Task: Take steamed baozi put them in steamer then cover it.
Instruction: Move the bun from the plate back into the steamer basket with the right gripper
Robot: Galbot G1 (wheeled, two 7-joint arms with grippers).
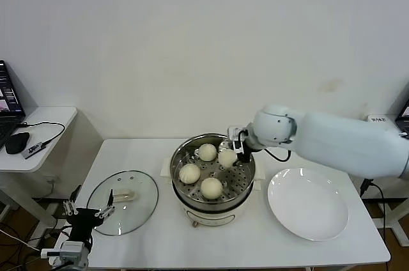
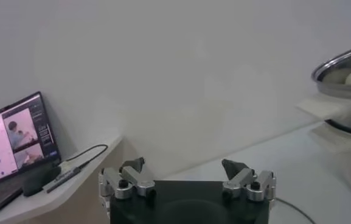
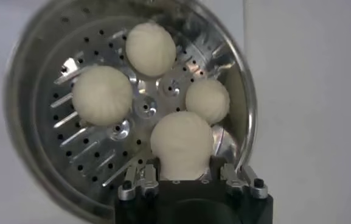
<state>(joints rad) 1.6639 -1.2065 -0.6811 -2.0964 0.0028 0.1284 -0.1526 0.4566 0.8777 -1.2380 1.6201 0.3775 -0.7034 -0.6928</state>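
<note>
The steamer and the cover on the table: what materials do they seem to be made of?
The steamer looks like polished stainless steel: its wall is shiny and mirrors the light, and its tray is perforated. Its base seems white plastic. The cover appears to be clear glass, since the table shows through it, with a metal rim and a cream, probably plastic, handle.

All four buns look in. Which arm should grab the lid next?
Left. The left gripper, open, sits at the table's near-left edge beside the cover. The right gripper is over the steamer, around the fourth baozi, farther from the cover.
</note>
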